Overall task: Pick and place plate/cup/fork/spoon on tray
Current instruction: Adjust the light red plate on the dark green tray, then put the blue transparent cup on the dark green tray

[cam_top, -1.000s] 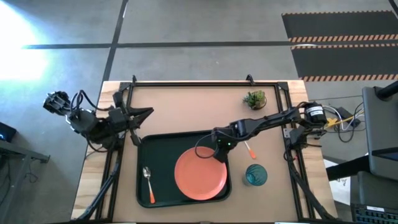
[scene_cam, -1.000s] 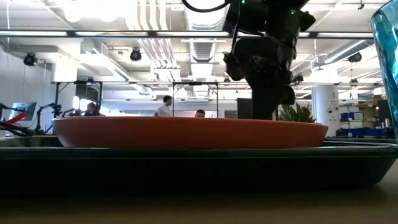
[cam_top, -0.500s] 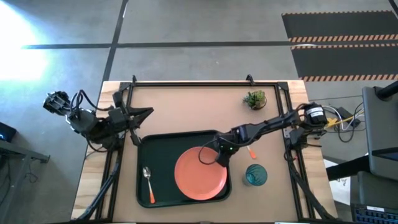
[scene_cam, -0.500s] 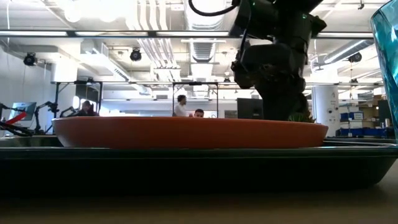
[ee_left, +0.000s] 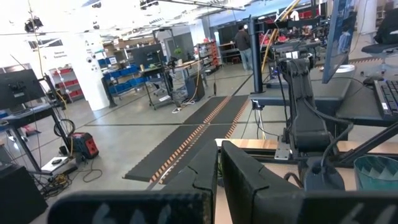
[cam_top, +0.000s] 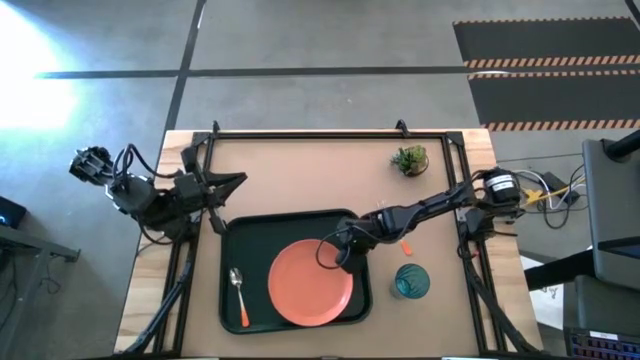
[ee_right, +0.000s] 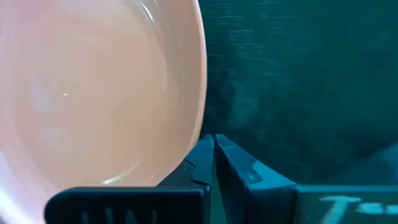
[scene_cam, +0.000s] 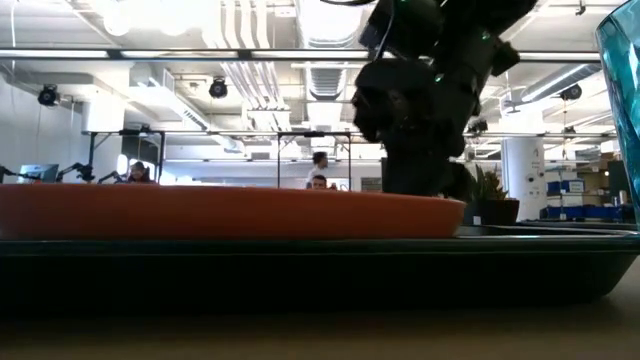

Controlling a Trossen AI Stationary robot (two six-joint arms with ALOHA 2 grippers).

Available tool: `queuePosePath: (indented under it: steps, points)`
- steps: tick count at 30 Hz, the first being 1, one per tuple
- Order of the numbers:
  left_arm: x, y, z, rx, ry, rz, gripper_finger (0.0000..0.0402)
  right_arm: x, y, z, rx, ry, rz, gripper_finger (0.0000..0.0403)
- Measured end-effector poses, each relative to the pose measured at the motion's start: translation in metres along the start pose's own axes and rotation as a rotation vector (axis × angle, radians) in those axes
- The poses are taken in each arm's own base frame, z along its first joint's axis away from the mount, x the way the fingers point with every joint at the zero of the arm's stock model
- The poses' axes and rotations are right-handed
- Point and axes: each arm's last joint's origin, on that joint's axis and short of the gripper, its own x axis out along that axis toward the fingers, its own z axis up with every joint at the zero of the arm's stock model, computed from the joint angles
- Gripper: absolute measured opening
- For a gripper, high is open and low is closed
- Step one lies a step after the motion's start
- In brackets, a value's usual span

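Note:
The orange-red plate [cam_top: 310,283] lies flat in the dark green tray [cam_top: 250,245], also seen edge-on in the low view [scene_cam: 220,210]. My right gripper [cam_top: 339,257] is shut, its tips down at the plate's far right rim. The spoon [cam_top: 238,294] lies in the tray's left part. The teal cup [cam_top: 410,282] stands on the table right of the tray. The fork's orange handle [cam_top: 404,242] shows on the table beside my right arm. My left gripper [cam_top: 236,181] is shut and empty, near the table's left edge. My right gripper has its shut fingertips [ee_right: 202,163] against the outer edge of the plate's rim [ee_right: 198,134], on the plate's far right side. The fingers come slanting down from the table's right. The plate lies flat on the tray floor.
A small potted plant [cam_top: 409,159] stands at the table's far right. A black frame [cam_top: 330,135] runs along the table's edges. The cup shows large at the low view's right edge [scene_cam: 625,100]. People stand in the room beyond the table.
My right gripper has gone toward the table's left and slightly near edge, staying shut and low. The plate has slid along the tray floor toward the left, staying flat.

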Motion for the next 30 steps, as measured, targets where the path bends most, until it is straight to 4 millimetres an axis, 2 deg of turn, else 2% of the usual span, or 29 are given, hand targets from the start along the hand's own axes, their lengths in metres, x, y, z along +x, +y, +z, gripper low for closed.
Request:
queuePosePath:
  steps: [7, 10, 13, 17, 22, 30]
  points:
    - [-0.001, 0.002, 0.000, 0.004, 0.003, 0.000, 0.0004, 0.030, 0.011, 0.006, -0.029, 0.011, 0.021, 0.0008]
    - [-0.002, 0.003, 0.000, 0.002, 0.003, -0.001, 0.0004, 0.034, 0.018, 0.011, -0.070, 0.025, 0.018, 0.0008]
    - [-0.002, 0.004, 0.000, 0.000, 0.001, 0.000, 0.0004, 0.027, 0.021, 0.014, -0.109, 0.066, -0.023, 0.0008]
    - [-0.002, 0.004, 0.000, -0.001, 0.001, 0.000, 0.0004, 0.004, 0.022, 0.019, -0.140, 0.085, -0.128, 0.0008]
    - [-0.003, 0.004, -0.001, 0.005, 0.004, -0.001, 0.0004, -0.035, 0.028, 0.023, -0.162, 0.086, -0.247, 0.0008]
    - [-0.003, 0.004, 0.000, 0.004, 0.003, -0.001, 0.0004, -0.114, 0.047, 0.032, -0.217, -0.018, -0.202, 0.0009]
